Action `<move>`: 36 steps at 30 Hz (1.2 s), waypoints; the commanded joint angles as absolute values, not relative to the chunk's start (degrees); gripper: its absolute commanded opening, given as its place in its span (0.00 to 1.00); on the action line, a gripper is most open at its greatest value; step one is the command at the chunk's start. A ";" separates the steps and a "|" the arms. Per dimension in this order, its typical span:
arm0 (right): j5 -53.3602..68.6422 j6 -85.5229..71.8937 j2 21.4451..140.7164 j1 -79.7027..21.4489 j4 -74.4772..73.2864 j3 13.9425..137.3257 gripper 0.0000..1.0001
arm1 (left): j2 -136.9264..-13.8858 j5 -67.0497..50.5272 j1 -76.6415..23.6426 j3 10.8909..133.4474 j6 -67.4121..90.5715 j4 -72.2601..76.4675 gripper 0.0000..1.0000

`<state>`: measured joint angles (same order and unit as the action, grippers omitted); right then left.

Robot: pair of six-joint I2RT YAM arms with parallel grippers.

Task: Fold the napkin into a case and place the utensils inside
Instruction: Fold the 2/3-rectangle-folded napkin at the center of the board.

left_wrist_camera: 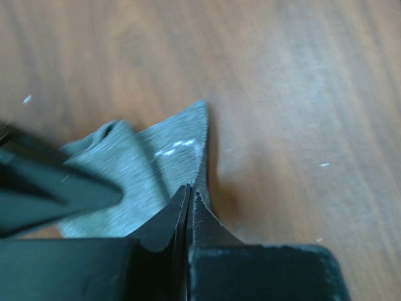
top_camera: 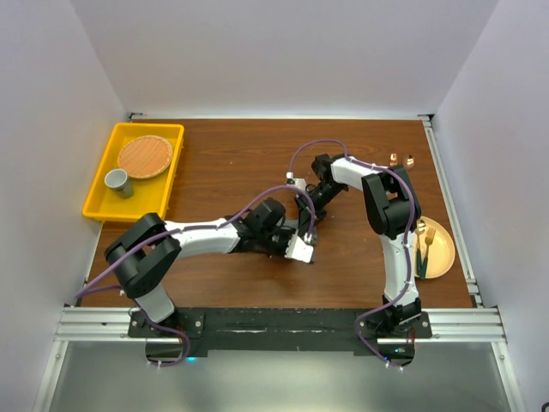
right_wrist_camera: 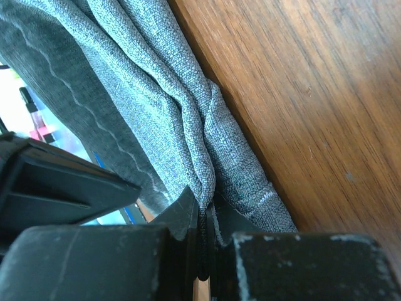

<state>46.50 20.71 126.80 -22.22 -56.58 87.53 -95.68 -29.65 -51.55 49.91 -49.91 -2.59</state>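
My left gripper (left_wrist_camera: 190, 194) had its jaws pressed together on a corner of the napkin (left_wrist_camera: 156, 169). The dark grey cloth rose from the wooden table (left_wrist_camera: 301, 94) into a peak right at my fingertips, and the hem edge ran up into the pinch. My right gripper (right_wrist_camera: 203, 210) was likewise clamped on the napkin (right_wrist_camera: 144, 94), with a bunched ridge of several folds squeezed between the pads and the rest of the fabric hanging away in long creases. The lighter stitched hem showed as a wavy line.

From above, both grippers met near the middle of the table, the left (top_camera: 296, 247) just nearer the arm bases and the right (top_camera: 307, 215) just beyond it, with the napkin (top_camera: 306, 230) a dark strip held between them. The utensils (top_camera: 426, 245) lay on a round yellow plate (top_camera: 443, 253) at the right edge, well apart from the cloth. A yellow tray (top_camera: 99, 190) at the far left held a grey cup (top_camera: 117, 182) and a round woven mat (top_camera: 144, 156).
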 commanded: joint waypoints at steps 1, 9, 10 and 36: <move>44.47 23.47 127.79 -22.41 -56.60 88.07 0.00 | -94.48 -33.83 -47.38 52.82 -41.25 2.11 0.00; 44.82 24.52 127.70 -22.33 -56.95 88.59 0.00 | -99.58 -43.23 -38.06 57.39 -27.00 5.00 0.00; 45.00 24.70 127.53 -22.32 -56.95 88.59 0.00 | -100.45 -43.42 -37.10 57.48 -24.46 5.53 0.00; 52.11 26.80 121.55 -19.78 -62.14 90.62 0.52 | -108.81 -45.79 -32.61 57.92 -17.14 6.42 0.00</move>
<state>49.10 24.34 125.56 -19.84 -61.30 90.50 -108.09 -44.23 -33.30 57.01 -17.50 4.49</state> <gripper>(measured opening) 0.506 0.012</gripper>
